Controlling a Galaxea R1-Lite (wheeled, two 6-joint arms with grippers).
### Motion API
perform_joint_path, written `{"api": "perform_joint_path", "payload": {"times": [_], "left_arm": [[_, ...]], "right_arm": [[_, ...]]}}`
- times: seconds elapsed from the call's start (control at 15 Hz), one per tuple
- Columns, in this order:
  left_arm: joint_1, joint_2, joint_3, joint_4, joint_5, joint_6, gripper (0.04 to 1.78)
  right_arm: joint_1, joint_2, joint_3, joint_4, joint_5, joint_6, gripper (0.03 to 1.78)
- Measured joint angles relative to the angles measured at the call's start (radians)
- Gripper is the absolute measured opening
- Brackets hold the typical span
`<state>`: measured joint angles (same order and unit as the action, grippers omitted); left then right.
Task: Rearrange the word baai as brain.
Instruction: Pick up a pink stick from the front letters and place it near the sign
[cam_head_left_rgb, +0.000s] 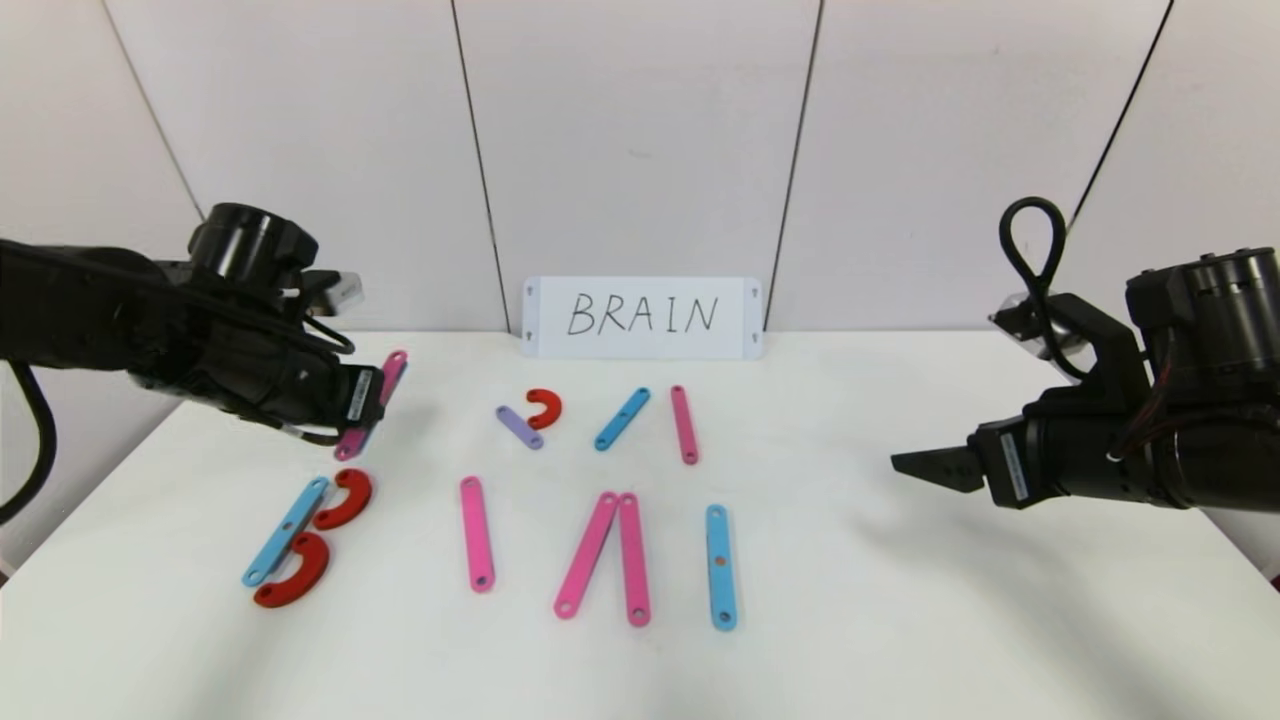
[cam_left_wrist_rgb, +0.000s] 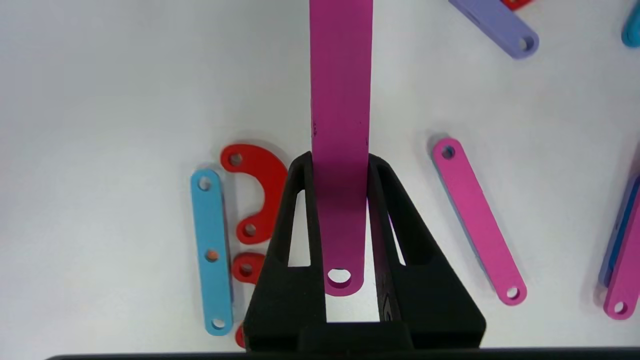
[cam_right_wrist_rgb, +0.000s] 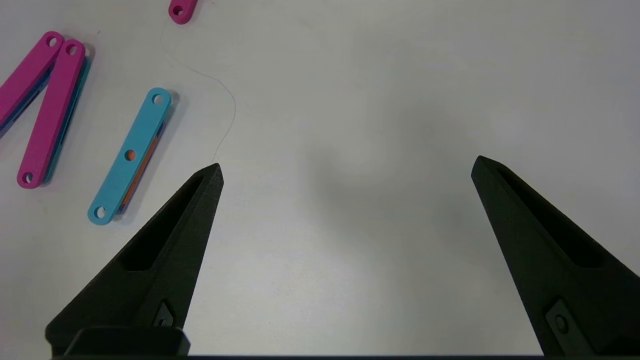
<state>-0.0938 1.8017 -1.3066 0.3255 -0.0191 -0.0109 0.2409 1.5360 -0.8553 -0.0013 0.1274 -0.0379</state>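
Left gripper (cam_head_left_rgb: 375, 395), at left of the head view, has jaws clenched on a pink strip (cam_left_wrist_rgb: 341, 100) raised above the surface (cam_head_left_rgb: 900, 620). Right gripper (cam_right_wrist_rgb: 345, 165), at right, jaws released, holds nothing.

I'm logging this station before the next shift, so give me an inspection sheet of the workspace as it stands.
Surface: white table, bare on the robot's right side.
Job's things: flat plastic letter pieces lie flat; blue strip with two red curves forms a B at the left; single pink strip; two pink strips meeting in a point; blue strip; farther back a short lilac strip, red curve, blue strip, pink strip.
Clutter: nothing seen.
Grippers: left gripper shut on a long magenta strip, lifted above the table; right gripper open, empty, over bare table.
Cables: black cable loop on the right arm.
Surroundings: white card lettered BRAIN against a pale panelled wall.
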Motion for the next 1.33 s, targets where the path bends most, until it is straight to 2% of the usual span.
{"api": "perform_joint_path", "payload": {"times": [0.4,0.8,1.33], "left_arm": [[0.09,0.193,-0.211,0.045,-0.017,0.109,0.3],[0.139,0.337,-0.362,0.113,-0.085,0.176,0.3],[0.147,0.431,-0.437,0.121,-0.088,0.174,0.3]], "right_arm": [[-0.001,0.0,0.003,0.001,-0.001,0.0,1.73],[-0.005,0.014,0.004,0.001,-0.002,0.0,1.73],[-0.005,0.021,0.008,0.0,-0.003,0.0,1.73]]}}
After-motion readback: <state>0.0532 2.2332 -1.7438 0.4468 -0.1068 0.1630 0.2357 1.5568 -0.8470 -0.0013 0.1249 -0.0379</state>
